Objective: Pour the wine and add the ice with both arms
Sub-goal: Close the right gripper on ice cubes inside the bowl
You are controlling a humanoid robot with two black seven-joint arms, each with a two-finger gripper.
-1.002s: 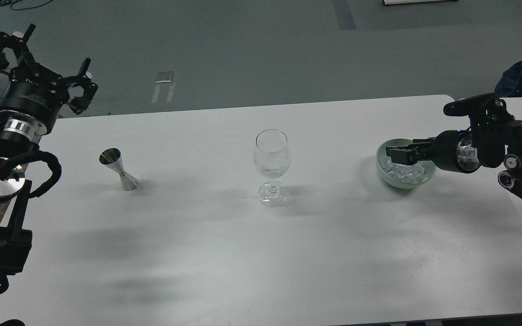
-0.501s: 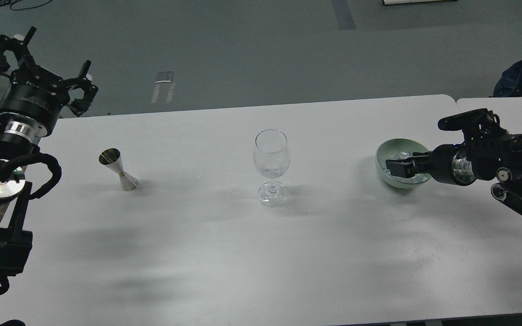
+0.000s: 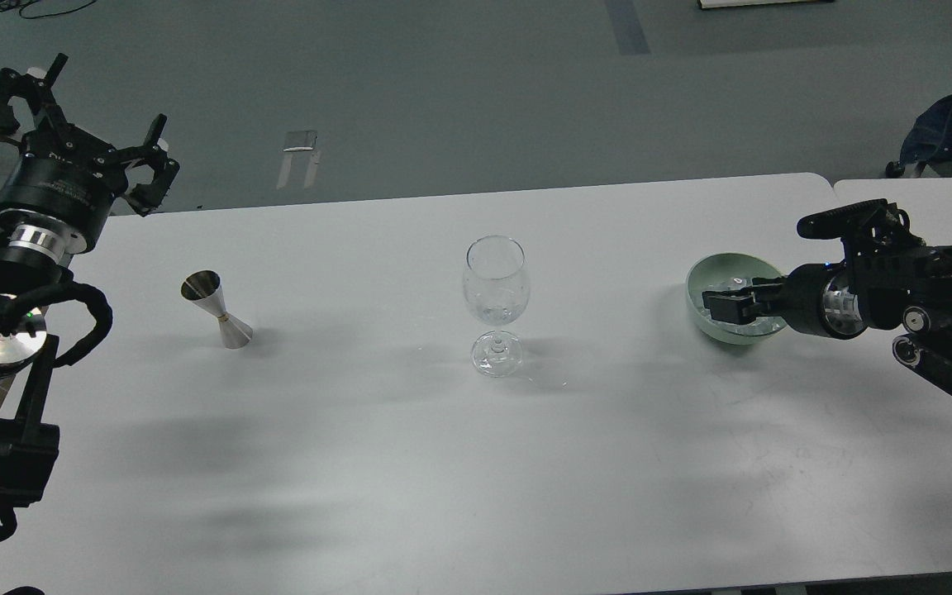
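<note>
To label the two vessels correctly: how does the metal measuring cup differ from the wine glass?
The measuring cup is opaque silver metal; the wine glass is clear. The measuring cup is a short double cone and stands upright; the wine glass is taller, with a round bowl on a thin stem, and upright. Both stand free on the white table, neither held.

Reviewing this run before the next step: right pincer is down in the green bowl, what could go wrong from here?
1. The right pincer sits low inside the pale green round bowl; it may push or tip the bowl.
2. The small clear ice cubes are glassy and mostly hidden, so a grasp may slip or miss.
3. The tall clear stemmed wine glass looks top-heavy; a clumsy drop could topple it.
</note>
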